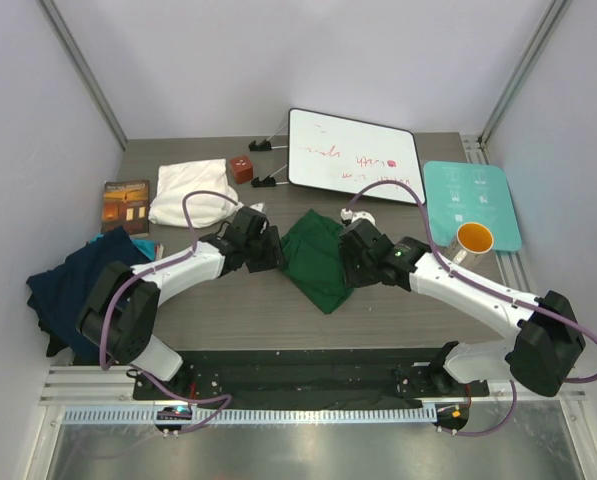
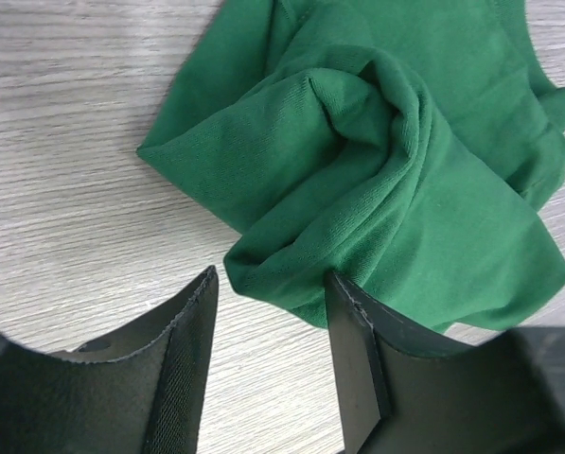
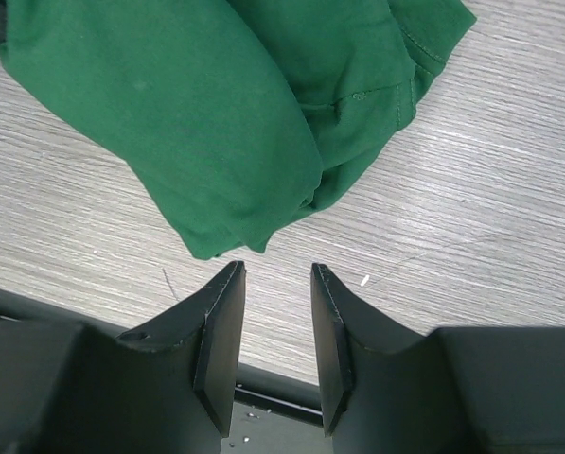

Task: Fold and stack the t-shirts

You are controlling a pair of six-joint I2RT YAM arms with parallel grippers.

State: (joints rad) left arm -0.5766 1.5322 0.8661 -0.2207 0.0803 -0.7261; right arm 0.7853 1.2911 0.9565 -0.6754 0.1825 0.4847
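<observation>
Dark green t-shirt lies crumpled, not folded, on the wood-grain table, between the two arms. Left gripper is at the green shirt's left edge, low over the table. In the left wrist view its jaws stand apart. A rolled fold of green cloth reaches toward the gap and lies against the tip of one finger. The other finger is clear of the cloth, nothing pinched. Right gripper is at the green shirt's right edge. In the right wrist view its jaws stand apart too, with a narrower gap and bare table between the tips. The shirt's rounded edge is just beyond them, not touching. Navy blue t-shirt is a loose heap well to the left of the green shirt, unfolded. Cream-white t-shirt is folded into a rough rectangle behind and to the left of the green shirt, apart from it. Small brown book lies further left again, just beside the white one. Red-brown block sits behind the green shirt, slightly left. Whiteboard with red scribbles is directly behind the green shirt. Teal board lies behind and to the right of the green shirt. A mug with an orange inside is at that board's near edge, well right of the green shirt.
</observation>
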